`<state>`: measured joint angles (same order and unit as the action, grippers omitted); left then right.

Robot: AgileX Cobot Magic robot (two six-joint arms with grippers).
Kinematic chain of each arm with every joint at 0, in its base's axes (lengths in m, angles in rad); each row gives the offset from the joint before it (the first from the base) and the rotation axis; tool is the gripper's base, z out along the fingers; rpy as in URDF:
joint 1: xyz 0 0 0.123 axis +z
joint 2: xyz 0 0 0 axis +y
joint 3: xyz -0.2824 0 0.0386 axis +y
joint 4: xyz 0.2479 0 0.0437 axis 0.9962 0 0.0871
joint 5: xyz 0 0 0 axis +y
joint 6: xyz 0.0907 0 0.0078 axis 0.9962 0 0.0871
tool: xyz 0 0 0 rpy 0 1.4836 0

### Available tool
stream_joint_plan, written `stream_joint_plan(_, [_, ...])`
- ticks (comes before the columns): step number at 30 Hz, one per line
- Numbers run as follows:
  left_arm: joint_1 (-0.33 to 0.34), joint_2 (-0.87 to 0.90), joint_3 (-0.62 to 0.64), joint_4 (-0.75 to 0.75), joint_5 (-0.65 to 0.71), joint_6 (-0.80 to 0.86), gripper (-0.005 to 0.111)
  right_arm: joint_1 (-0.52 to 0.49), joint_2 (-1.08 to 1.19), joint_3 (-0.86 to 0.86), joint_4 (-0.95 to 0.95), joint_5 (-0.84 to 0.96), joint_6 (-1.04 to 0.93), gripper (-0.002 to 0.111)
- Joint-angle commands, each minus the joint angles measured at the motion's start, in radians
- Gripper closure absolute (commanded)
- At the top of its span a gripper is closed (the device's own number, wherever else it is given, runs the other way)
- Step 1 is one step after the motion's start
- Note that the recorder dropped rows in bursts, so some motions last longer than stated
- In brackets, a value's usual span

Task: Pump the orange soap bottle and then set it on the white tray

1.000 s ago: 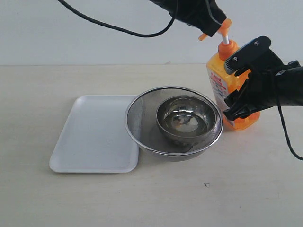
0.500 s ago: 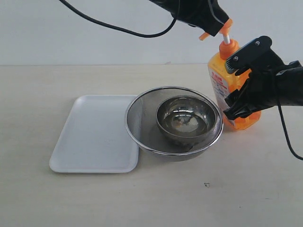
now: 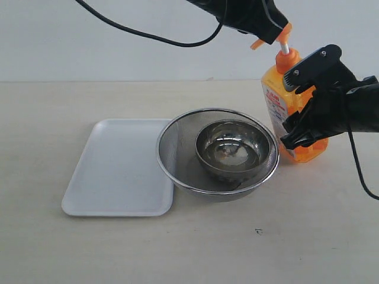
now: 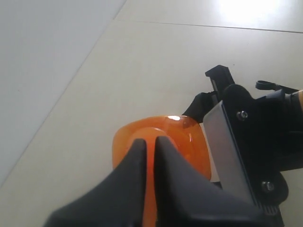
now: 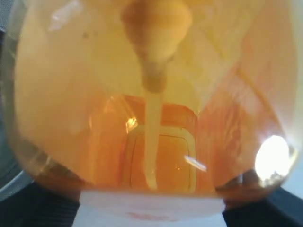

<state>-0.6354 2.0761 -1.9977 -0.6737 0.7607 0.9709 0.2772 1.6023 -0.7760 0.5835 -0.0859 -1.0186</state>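
Clamped right fingers [image 3: 310, 65] wide across the orange soap bottle [image 3: 278, 89]; rested left fingers [image 4: 137, 161], nearly pressed together, atop its pump head [image 3: 285, 31]. Stood upright on pale bench [image 3: 237, 248] before white wall [image 3: 89, 53], long axis vertical, nozzle toward nine o'clock, at three o'clock of the strainer [image 3: 177, 148], with white tray [image 3: 118, 171] at its nine.

Exterior view looks down across table [image 3: 89, 254], left wrist above, right wrist tight against orange soap bottle [image 3: 273, 97]

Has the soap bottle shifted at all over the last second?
Yes, slightly. The orange soap bottle has edged to the right in the exterior view, away from the strainer, which has stayed where it was.
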Motion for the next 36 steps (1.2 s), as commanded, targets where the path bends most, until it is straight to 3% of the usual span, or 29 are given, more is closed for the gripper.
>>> stream_joint_plan(1, [-0.005,0.041,0.019,0.042,0.062,-0.012,0.102,0.001,-0.015,-0.006,-0.013,0.000,-0.006,0.108])
stream_joint_plan(36, [-0.005,0.041,0.060,0.061,0.074,-0.012,0.102,0.001,-0.015,-0.006,-0.013,0.000,-0.004,0.108])
